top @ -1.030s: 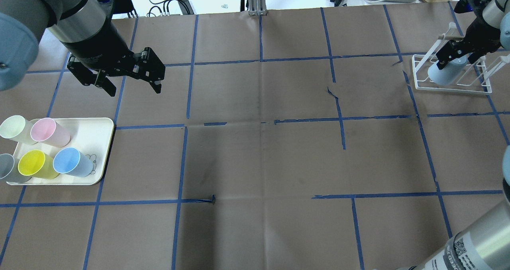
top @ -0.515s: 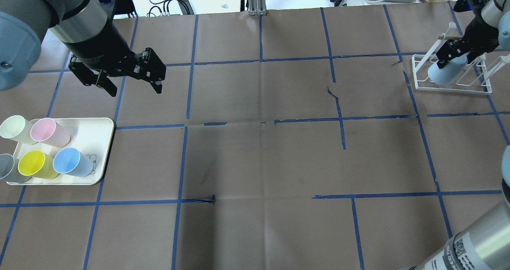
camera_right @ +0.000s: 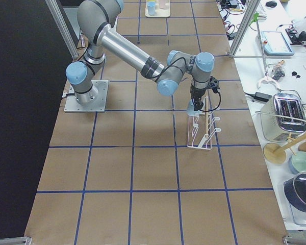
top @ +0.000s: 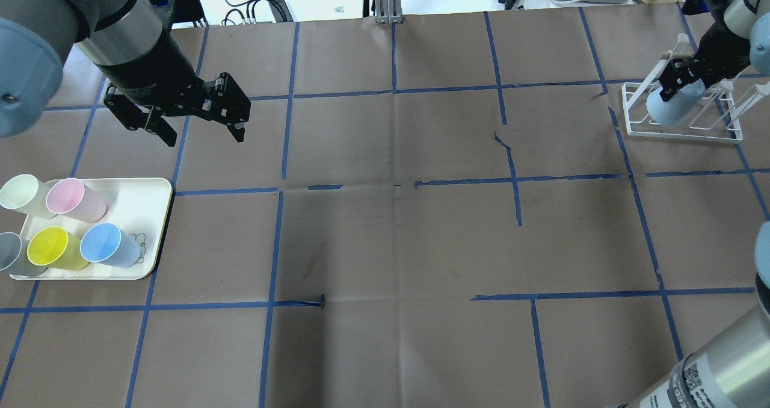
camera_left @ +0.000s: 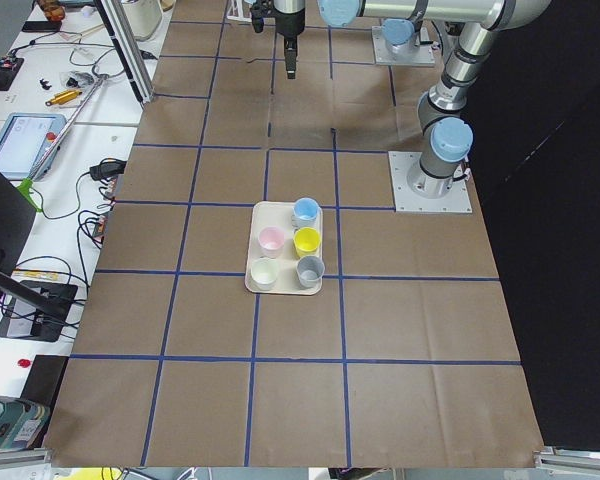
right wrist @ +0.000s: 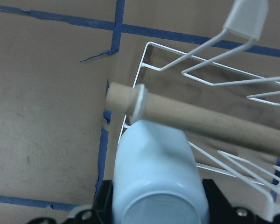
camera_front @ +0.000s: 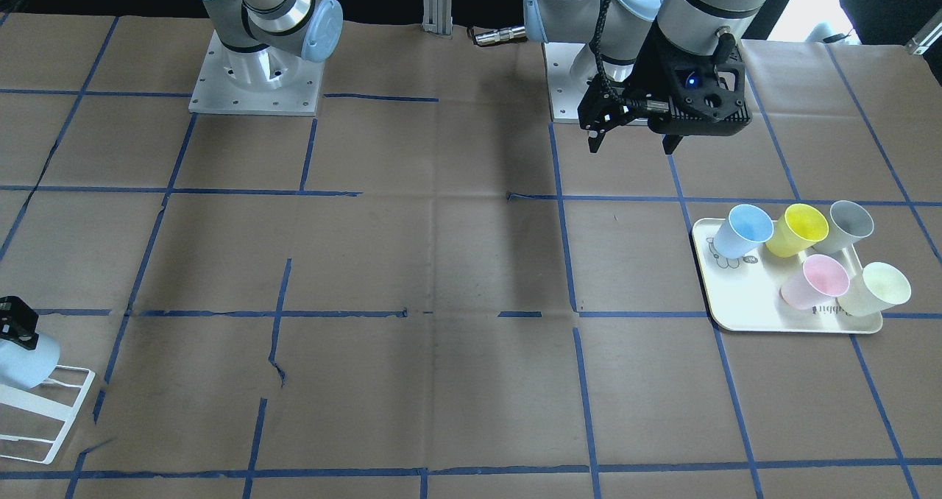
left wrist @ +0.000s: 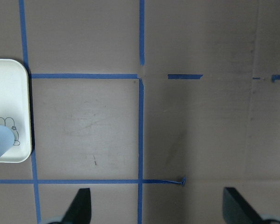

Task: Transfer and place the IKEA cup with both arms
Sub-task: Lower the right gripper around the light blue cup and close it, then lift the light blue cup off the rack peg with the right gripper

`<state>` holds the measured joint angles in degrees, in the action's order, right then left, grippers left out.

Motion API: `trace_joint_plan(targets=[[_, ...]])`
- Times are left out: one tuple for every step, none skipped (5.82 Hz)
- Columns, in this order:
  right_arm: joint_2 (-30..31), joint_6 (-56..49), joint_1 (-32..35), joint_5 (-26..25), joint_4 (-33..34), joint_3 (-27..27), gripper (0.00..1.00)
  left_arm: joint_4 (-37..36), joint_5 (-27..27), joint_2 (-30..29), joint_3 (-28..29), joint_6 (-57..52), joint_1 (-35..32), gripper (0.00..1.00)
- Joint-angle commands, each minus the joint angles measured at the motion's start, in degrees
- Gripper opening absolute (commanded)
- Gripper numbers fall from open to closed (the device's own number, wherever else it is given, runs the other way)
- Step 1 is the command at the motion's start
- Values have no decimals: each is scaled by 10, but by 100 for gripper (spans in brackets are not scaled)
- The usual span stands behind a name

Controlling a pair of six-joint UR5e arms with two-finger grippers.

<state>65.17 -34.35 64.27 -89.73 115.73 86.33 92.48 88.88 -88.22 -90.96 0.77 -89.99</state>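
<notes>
The IKEA cup (top: pixel 666 111), a pale blue tumbler, is held tilted, base up, at the white wire rack (top: pixel 629 111) at the far right. My right gripper (top: pixel 681 84) is shut on it. The right wrist view shows the cup (right wrist: pixel 156 177) between the fingers, its mouth just under the rack's wooden dowel (right wrist: pixel 210 121). It also shows in the front view (camera_front: pixel 26 363). My left gripper (top: pixel 201 132) is open and empty, hovering over the table behind the tray; its fingers (left wrist: pixel 81 205) are spread wide.
A cream tray (top: pixel 147 209) at the left holds a second pale blue cup (top: pixel 108 244), a yellow cup (top: pixel 51 247), a pink cup (top: pixel 69 197), a pale green and a grey one. Blue tape lines grid the brown table.
My right gripper has closed on the cup, which has barely moved. The left arm has barely moved.
</notes>
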Motion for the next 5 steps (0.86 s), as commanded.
trace_joint_plan(targets=[[33, -5, 1, 1, -8, -7, 52, 0, -2, 1, 0, -1, 0, 98], [57, -5, 2, 4, -13, -8, 53, -1, -4, -1, 0, -10, 2, 98], [86, -5, 5, 21, -43, -10, 53, -3, -5, -3, 0, -12, 2, 98], [114, -5, 5, 27, -72, -10, 53, -3, -5, -4, 0, -12, 2, 98], [141, -5, 5, 45, -102, -11, 53, -3, -4, -4, 0, -12, 2, 98]])
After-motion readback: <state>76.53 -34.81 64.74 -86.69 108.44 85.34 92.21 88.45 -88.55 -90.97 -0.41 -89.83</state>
